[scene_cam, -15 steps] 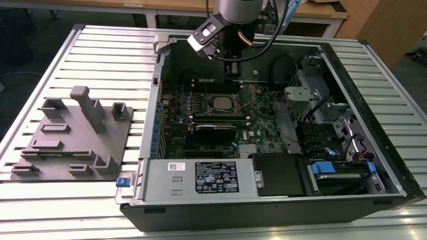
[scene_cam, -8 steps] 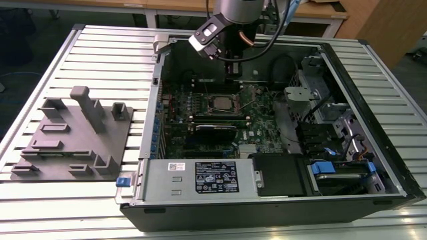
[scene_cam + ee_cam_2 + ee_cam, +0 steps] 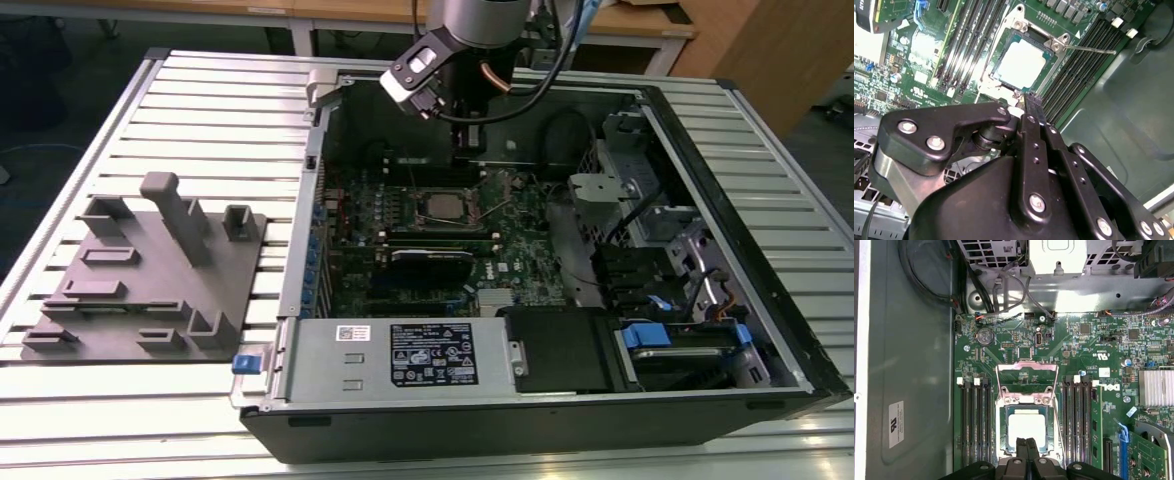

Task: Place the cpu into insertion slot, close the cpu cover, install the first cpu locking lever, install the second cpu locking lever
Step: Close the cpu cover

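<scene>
The cpu (image 3: 1026, 427) lies in the insertion slot (image 3: 1002, 432), its pale silver top facing up, and it shows again in the second wrist view (image 3: 1021, 62). The cpu cover (image 3: 1027, 366) stands swung open behind the socket, hinged at its far edge. Two thin wire levers (image 3: 1094, 49) (image 3: 985, 55) stick out free at the socket's sides. My gripper (image 3: 1026, 447) hangs just above the socket's near edge, fingers (image 3: 1030, 107) pressed together and holding nothing. In the exterior view the gripper (image 3: 463, 160) reaches into the open computer case just behind the socket (image 3: 441, 205).
Black memory slots (image 3: 974, 425) (image 3: 1076, 425) flank the socket. A finned heat sink (image 3: 1156, 387), cables (image 3: 999, 280) and the case wall (image 3: 909, 365) are close by. A grey fixture plate (image 3: 147, 270) lies on the slatted table at the exterior view's left.
</scene>
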Motion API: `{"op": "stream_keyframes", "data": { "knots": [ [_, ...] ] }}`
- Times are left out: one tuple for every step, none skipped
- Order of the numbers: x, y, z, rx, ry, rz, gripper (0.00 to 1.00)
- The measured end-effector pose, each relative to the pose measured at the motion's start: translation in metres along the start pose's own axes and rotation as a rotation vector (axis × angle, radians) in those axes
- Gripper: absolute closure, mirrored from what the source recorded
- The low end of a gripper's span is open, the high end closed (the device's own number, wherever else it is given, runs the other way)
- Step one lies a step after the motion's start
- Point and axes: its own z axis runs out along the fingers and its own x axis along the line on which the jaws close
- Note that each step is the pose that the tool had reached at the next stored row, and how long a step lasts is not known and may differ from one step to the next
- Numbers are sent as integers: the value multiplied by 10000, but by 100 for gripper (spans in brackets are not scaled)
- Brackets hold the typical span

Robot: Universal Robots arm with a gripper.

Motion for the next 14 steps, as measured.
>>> {"op": "stream_keyframes", "data": {
  "knots": [
    [0, 0, 0, -1, 1, 1, 89],
    [0, 1, 0, 0, 1, 1, 89],
    [0, 3, 0, 0, 0, 0, 89],
    [0, 4, 0, 0, 0, 1, 89],
    [0, 6, 0, 0, 0, 0, 89],
    [0, 6, 0, -1, 1, 1, 89],
    [0, 6, 0, -1, 1, 4, 89],
    [0, 6, 0, -1, 0, 5, 89],
    [0, 6, 0, -1, 0, 6, 89],
    [0, 8, 1, -1, 1, 6, 89],
    [0, 12, 0, -1, 0, 4, 89],
    [0, 12, 1, -1, 1, 5, 89],
    [0, 12, 0, -1, 0, 7, 89],
    [0, 12, 1, -1, 1, 7, 89]
  ]
}}
